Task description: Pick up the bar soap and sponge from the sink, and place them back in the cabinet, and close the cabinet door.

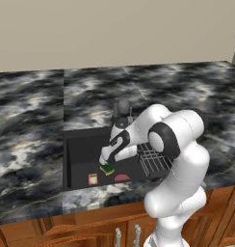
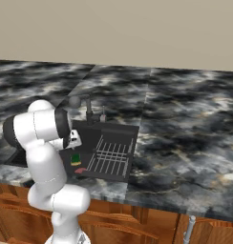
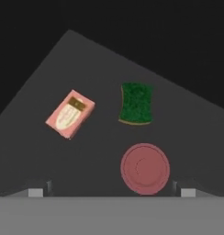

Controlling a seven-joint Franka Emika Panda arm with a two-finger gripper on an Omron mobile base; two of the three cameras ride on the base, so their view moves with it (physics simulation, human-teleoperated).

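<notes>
Gripper [image 3: 111,192] hangs over sink [image 3: 36,151], fingers spread wide, grasping nothing; sponge [image 3: 137,103] right of centre in hand view, flat on basin floor; pink disc [image 3: 145,168] just below it, risk of nudging it on descent; boxed soap [image 3: 70,113] left of centre, label print unreadable.
</notes>
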